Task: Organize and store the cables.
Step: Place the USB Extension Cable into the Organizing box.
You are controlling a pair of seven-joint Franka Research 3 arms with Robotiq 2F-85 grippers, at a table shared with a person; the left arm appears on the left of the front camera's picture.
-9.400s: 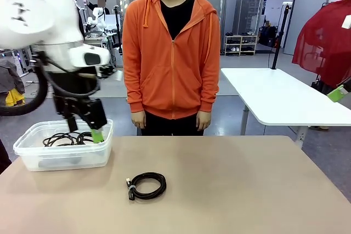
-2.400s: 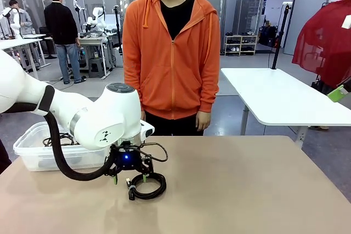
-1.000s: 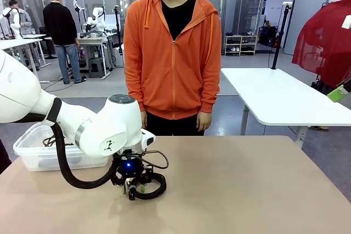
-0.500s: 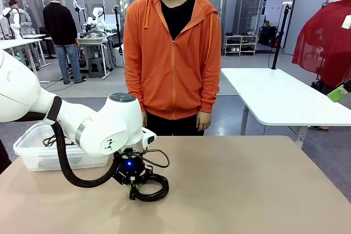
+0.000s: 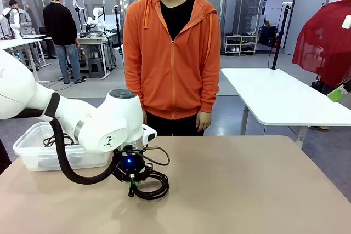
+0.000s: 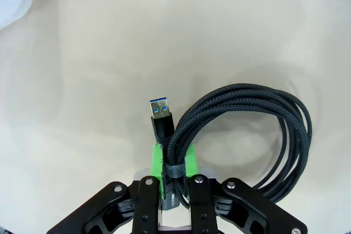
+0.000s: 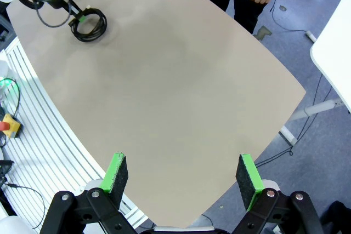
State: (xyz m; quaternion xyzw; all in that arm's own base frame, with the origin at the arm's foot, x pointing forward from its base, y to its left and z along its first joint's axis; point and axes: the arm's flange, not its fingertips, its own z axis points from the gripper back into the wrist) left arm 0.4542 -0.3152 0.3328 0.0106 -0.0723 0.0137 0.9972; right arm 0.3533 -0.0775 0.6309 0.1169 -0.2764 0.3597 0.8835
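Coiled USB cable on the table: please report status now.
Left gripper shut on USB cable at its plug end. Right gripper open, high above the table. Path unobstructed.

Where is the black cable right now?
Front view: the coiled cable lies on the table's left half, pinched in the left pincer, near the plastic bin.

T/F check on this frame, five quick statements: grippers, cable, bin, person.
1. The left gripper is shut on the coiled cable. True.
2. The right gripper holds a cable. False: it is open, with nothing between its pads.
3. The clear bin already has cables in it. True.
4. The person is reaching for the cable. False: both hands hang at their sides.
5. The cable's USB plug shows above the green pads. True.
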